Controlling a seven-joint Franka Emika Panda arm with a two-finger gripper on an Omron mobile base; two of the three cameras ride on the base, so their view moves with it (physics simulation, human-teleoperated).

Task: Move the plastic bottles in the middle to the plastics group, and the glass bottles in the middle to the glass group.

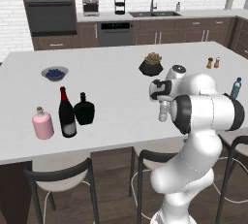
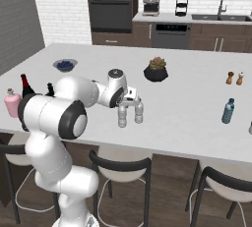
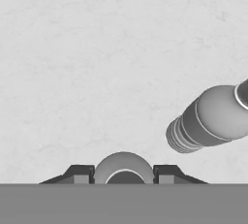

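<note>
Surface: pale, lightly marbled island counter (image 1: pixel 121 121), with dark stools along its near edge.
Room: kitchen with dark cabinets, a wall oven, a sink under a window, and white brick walls.
Landmark: potted plant (image 1: pixel 151 65) in a black pot, mid-counter.
Gripper (image 3: pixel 123 174): nearer than the plant; its tips sit tight on either side of a round cap, but I cannot tell if they pinch it.
Clear bottle (image 2: pixel 122 117): upright under the hand, near the counter edge in front of the plant.
Second clear bottle (image 2: pixel 139 112): just beside the first.
Hard to make out: the arm hides one clear bottle in the left base view.
Bowl (image 1: pixel 54 73): left of the plant, holding dark blue berries.
Wine bottle (image 1: pixel 67 114): far left of the plant, between the pink bottle (image 1: pixel 42 123) and the black flask (image 1: pixel 85 109).
Blue bottle (image 2: pixel 228 111): well right of the plant.
</note>
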